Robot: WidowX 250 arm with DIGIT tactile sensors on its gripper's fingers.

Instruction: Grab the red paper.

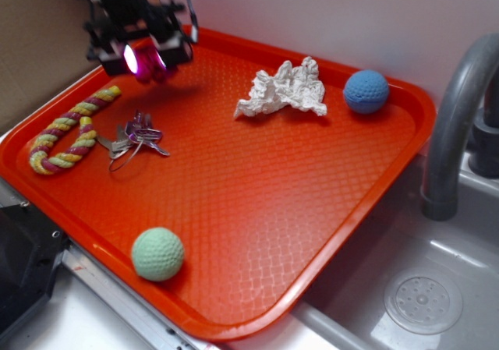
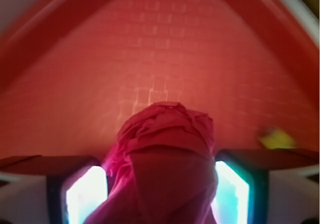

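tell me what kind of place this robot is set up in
Probably a kitchen sink counter, perhaps a mock-up one. A curved grey faucet stands over a grey basin with a round drain, beside a textured orange-red plastic tray. Above the tray, the gripper holds the crimson crumpled paper wad.

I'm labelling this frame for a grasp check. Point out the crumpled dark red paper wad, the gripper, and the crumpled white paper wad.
Crumpled dark red paper wad [image 2: 165, 134]: wrist view, wrinkled top.
Gripper [image 1: 148, 60]: exterior view, midway between fingertips, shut on the wad.
Crumpled white paper wad [image 1: 282, 90]: exterior view, middle of the wad.
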